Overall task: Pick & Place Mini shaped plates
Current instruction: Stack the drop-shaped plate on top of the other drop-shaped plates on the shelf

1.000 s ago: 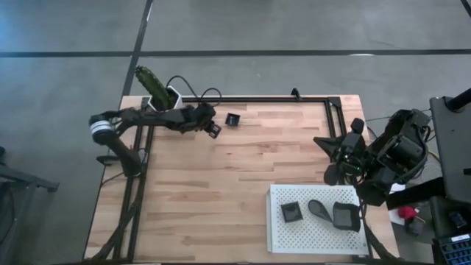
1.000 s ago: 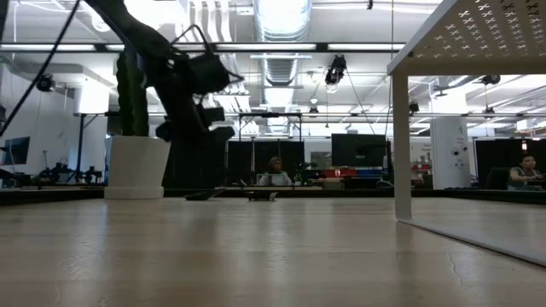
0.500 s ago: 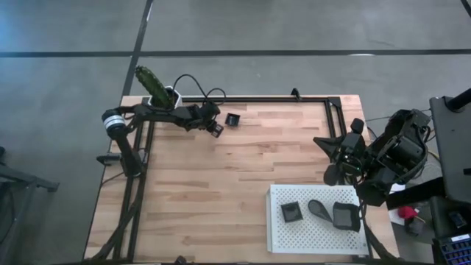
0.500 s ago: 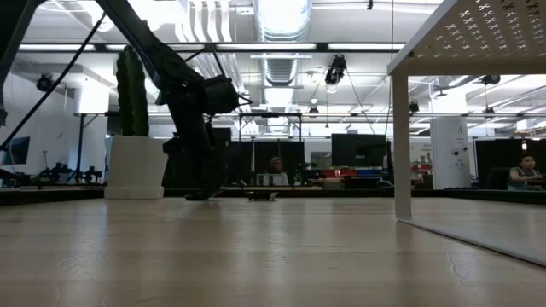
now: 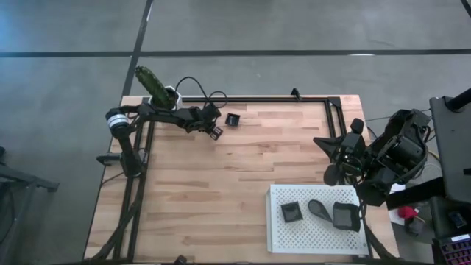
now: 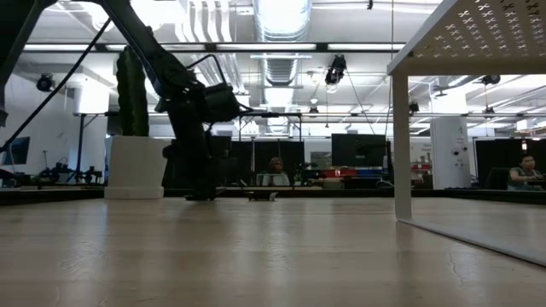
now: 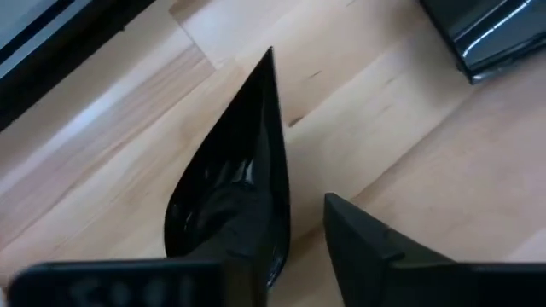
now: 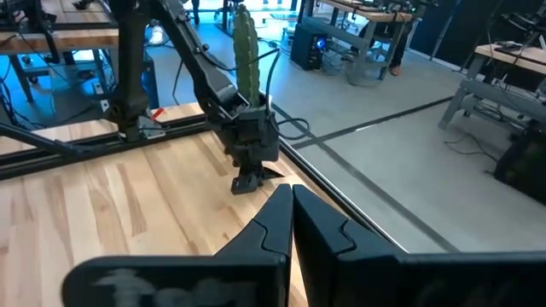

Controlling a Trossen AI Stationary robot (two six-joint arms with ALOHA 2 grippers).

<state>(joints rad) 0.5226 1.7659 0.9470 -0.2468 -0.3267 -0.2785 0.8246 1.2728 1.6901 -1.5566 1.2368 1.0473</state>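
Left gripper [image 5: 214, 132] has dropped to the table [image 5: 221, 177] just beside the cactus pot [image 5: 166, 96] since a second ago, fingers spread; a small square plate [image 5: 233, 119] lies just past it, three more plates [image 5: 321, 212] on the white tray [image 5: 294, 235]. Right gripper [image 5: 333, 158], pressed together, waits unmoved beside that tray.

Low view: the left arm [image 6: 183, 94] slopes down beside the pot.

Left wrist view: a teardrop plate [image 7: 235, 192] lies between the fingers [image 7: 375, 247], grip unclear.
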